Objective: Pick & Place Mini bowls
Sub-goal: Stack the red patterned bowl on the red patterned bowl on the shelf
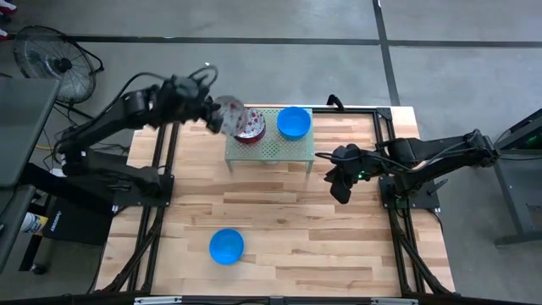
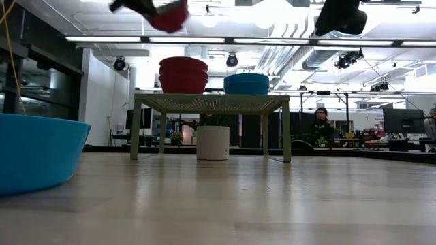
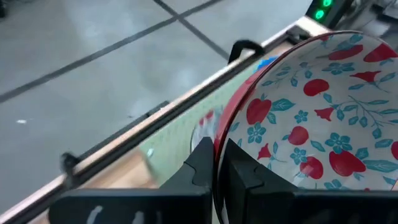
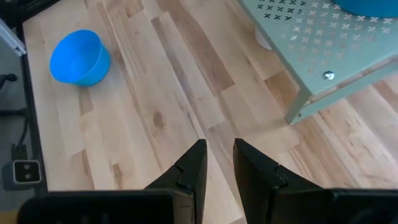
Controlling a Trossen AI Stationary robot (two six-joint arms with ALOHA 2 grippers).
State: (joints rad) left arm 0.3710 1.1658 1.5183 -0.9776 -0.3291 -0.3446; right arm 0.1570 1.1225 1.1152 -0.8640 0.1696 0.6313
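Observation:
My left gripper (image 1: pixel 217 115) is above the left part of the pale green rack (image 1: pixel 279 151) and is shut on a floral mini bowl (image 1: pixel 230 111), white inside and red outside, which shows high up in the low view (image 2: pixel 169 15). A stack of floral bowls (image 1: pixel 251 128) and a stack of blue bowls (image 1: pixel 294 122) stand on the rack top. A single blue bowl (image 1: pixel 226 246) sits on the table near its near edge. My right gripper (image 1: pixel 339 182) hangs over bare table right of the rack, its fingers (image 4: pixel 198 160) narrowly open on nothing. My left gripper pinches the floral bowl by its rim (image 3: pixel 221 132). One finger (image 3: pixel 244 167) is inside the bowl and the other (image 3: pixel 200 160) is on its red outer wall. The bowl is lifted clear above the rack and tilted.
The rack stands on thin legs (image 2: pixel 287 129) at the table's far middle, with a white cylinder (image 2: pixel 213 142) beneath it. Bare wooden table (image 1: pixel 339 246) spreads in front of the rack and around the single blue bowl. A person (image 2: pixel 321 122) sits in the room behind.

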